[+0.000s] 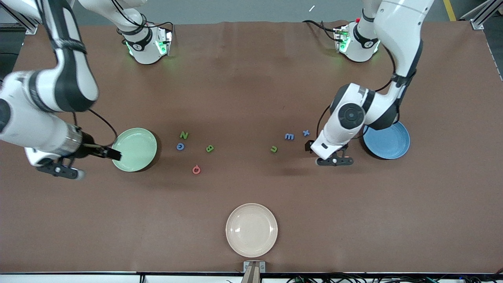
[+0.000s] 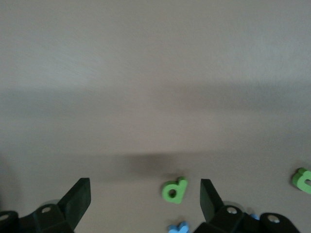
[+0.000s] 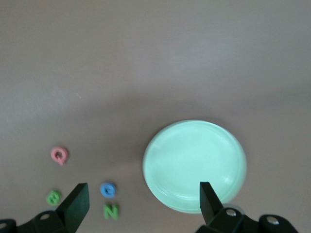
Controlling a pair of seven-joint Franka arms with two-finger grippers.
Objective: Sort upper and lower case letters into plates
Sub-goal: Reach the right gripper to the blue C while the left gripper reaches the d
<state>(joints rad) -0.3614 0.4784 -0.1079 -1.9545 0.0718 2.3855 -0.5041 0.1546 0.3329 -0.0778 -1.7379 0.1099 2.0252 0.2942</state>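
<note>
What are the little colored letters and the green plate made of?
The letters, like the pink one, look like soft foam: flat, thick and dull, with no shine. The green plate looks like smooth plastic or glazed ceramic, since its rim gleams; the look alone cannot settle which.

The table [image 1: 251, 98] is brown. One plate [image 1: 135, 149] is pale mint green, one plate [image 1: 387, 140] is bright blue, and one plate [image 1: 251, 230] is cream. The letter N [image 1: 183, 135] is green, the B [image 1: 210, 148] is green, the G [image 1: 180, 146] is blue, and the round letter [image 1: 196, 169] is pink-red. The m [image 1: 289, 136] and x [image 1: 306, 133] are blue. The u [image 1: 274, 149] and p [image 2: 174, 190] are green. The arms [image 1: 353, 114] are white and black.
</note>
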